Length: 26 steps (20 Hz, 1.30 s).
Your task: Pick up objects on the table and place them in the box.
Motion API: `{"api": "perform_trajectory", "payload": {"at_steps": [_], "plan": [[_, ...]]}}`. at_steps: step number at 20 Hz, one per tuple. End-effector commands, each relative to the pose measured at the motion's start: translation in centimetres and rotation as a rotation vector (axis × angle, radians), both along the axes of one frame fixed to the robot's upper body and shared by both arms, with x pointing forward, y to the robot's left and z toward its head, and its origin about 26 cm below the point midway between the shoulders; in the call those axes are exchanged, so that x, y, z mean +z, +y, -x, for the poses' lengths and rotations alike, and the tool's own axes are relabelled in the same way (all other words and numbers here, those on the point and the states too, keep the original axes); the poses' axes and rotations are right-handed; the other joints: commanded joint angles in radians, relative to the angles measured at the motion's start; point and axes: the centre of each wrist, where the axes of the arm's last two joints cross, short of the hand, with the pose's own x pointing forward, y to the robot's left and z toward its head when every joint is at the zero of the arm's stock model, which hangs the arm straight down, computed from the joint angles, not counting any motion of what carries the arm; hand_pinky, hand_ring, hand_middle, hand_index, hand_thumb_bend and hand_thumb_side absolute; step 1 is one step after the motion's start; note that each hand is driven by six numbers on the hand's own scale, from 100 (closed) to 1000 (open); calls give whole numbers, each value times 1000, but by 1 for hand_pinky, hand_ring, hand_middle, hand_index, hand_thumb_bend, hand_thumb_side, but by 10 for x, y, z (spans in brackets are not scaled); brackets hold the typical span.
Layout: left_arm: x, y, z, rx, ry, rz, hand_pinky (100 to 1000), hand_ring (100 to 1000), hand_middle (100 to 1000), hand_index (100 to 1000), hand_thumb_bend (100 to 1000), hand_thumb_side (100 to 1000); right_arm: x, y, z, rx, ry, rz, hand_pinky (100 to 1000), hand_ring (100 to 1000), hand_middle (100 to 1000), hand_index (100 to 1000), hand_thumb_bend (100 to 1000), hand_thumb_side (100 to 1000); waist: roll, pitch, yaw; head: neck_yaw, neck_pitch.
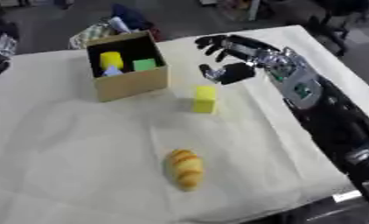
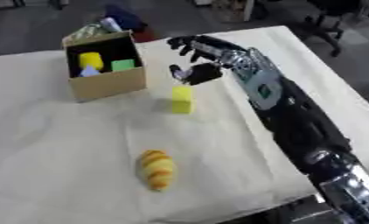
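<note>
Above the yellow block (image 1: 205,99), the right hand (image 1: 232,61) hangs open beside the cardboard box (image 1: 131,83)

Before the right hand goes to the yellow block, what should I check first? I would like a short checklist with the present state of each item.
1. Right hand holds nothing, fingers relaxed: ok.
2. Yellow block stands free on the table, nothing touching it: ok.
3. Way from the hand down to the block is unobstructed: ok.
4. Box is open at the top: ok.
5. Room left in the box beside the items already inside: cannot tell.
6. Bread roll lies apart from the block: ok.
</note>
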Motion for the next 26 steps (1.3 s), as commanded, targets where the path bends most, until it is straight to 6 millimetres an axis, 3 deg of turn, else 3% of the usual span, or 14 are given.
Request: {"api": "perform_trajectory", "payload": {"at_steps": [1,5,10,14,16,17,18,19,22,26], "plan": [[7,4,10,6,-33,18,711,657,634,836,195,659,-1,-2,-10,4,-3,152,869,965,965,1000,231,486,0,-7,3,-11,4],[-10,10,18,37,9,44,709,654,629,835,185,681,-7,-8,-15,-18,-11,265,894,982,978,1000,294,478,2,-6,3,-15,4],[-24,12,23,60,46,68,708,652,627,836,176,695,-13,-16,-19,-67,-35,314,888,963,954,1000,301,486,3,-7,3,-18,2],[-30,12,25,70,59,78,707,651,626,836,170,703,-21,-19,-20,-86,-26,323,848,885,837,990,283,505,3,-8,5,-17,0],[-32,12,25,71,65,82,706,650,626,836,163,710,-25,-19,-20,-95,-30,307,814,831,748,899,240,478,4,-9,6,-16,0],[-33,12,25,71,68,84,706,650,626,836,160,715,-26,-19,-20,-101,-38,290,785,785,644,802,211,428,5,-9,6,-16,1],[-34,11,26,70,73,86,706,650,626,836,158,716,-26,-19,-20,-110,-55,268,772,763,601,762,202,397,6,-10,7,-16,1],[-35,11,26,70,76,88,706,649,625,837,156,719,-25,-19,-20,-118,-77,248,743,710,517,680,175,312,6,-10,8,-16,1],[-39,11,27,74,84,97,705,648,625,837,151,725,-18,-17,-21,-143,-168,176,699,646,444,604,100,191,9,-11,13,-17,1],[-41,11,29,81,85,111,704,648,624,837,149,724,11,-7,-26,-158,-277,66,678,620,430,595,100,103,12,-13,27,-18,0]]}}
